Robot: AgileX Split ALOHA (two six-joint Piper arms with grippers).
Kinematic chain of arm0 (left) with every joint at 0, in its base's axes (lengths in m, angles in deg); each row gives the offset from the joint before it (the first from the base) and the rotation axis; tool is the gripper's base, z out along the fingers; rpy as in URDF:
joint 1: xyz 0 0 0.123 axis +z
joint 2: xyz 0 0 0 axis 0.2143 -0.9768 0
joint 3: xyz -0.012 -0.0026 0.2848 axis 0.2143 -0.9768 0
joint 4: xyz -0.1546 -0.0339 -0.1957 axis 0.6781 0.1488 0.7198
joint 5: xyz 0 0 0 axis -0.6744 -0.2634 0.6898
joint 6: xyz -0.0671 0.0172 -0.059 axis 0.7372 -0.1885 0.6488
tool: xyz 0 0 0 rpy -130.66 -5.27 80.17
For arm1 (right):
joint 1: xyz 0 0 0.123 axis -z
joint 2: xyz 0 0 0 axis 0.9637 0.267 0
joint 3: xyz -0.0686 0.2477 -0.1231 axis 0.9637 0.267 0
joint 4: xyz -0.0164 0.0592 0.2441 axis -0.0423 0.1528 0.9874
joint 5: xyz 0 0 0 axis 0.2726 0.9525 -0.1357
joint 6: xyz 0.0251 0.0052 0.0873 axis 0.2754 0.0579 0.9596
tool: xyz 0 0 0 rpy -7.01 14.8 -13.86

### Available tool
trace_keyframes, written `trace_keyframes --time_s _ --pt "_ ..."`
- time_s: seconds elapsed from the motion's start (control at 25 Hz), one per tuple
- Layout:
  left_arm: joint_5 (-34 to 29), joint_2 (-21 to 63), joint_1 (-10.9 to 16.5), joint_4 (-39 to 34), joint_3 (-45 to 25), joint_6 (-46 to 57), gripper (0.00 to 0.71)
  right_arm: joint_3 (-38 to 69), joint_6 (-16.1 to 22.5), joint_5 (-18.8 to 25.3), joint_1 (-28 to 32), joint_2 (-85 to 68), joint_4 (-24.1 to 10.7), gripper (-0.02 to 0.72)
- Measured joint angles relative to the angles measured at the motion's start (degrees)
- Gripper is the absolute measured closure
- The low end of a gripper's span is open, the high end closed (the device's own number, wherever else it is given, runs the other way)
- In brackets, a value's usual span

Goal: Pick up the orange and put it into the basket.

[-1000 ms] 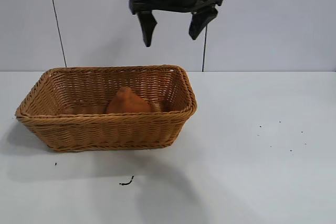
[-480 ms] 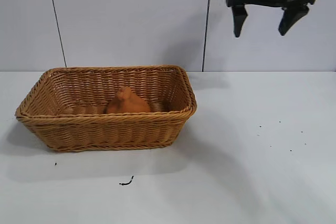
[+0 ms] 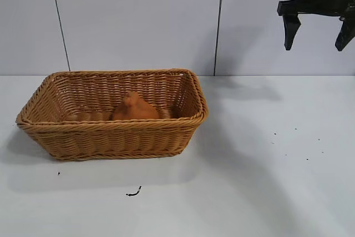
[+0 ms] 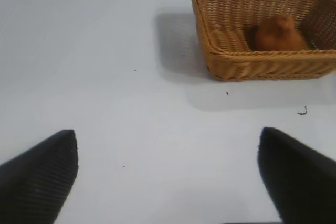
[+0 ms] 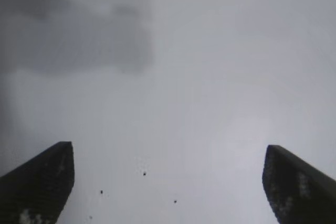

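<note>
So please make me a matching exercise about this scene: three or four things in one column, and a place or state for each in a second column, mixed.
Things:
1. orange-brown object
2. basket
3. right gripper
4. dark scrap

Places or states:
a. on the table in front of the basket
b. open, high above the table
c. inside the basket
d. standing on the table

Pairs: 1-c, 2-d, 3-b, 4-a

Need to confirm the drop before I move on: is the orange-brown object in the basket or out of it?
In. The orange-brown object sits inside the basket, below its rim, with the open right claw high and off to the side.
</note>
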Motion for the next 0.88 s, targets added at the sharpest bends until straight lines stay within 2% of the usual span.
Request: trace_keyframes --time_s 0.24,0.6,0.8,0.88 --pt "0.0 0.0 0.0 0.0 0.0 0.0 0.044 19.9 -1.1 0.1 0.0 -19.9 0.3 0.031" --pt "0.0 0.0 0.0 0.0 0.0 0.0 0.044 45.3 -1.3 -0.1 0.0 -52.1 2.7 0.031" --pt "0.0 0.0 0.0 0.0 0.0 0.0 0.044 56.1 -1.6 -4.3 0.0 -67.4 2.8 0.031" --pt "0.0 0.0 0.0 0.0 0.0 0.0 0.044 60.3 -2.7 -6.2 0.0 -73.9 2.9 0.031"
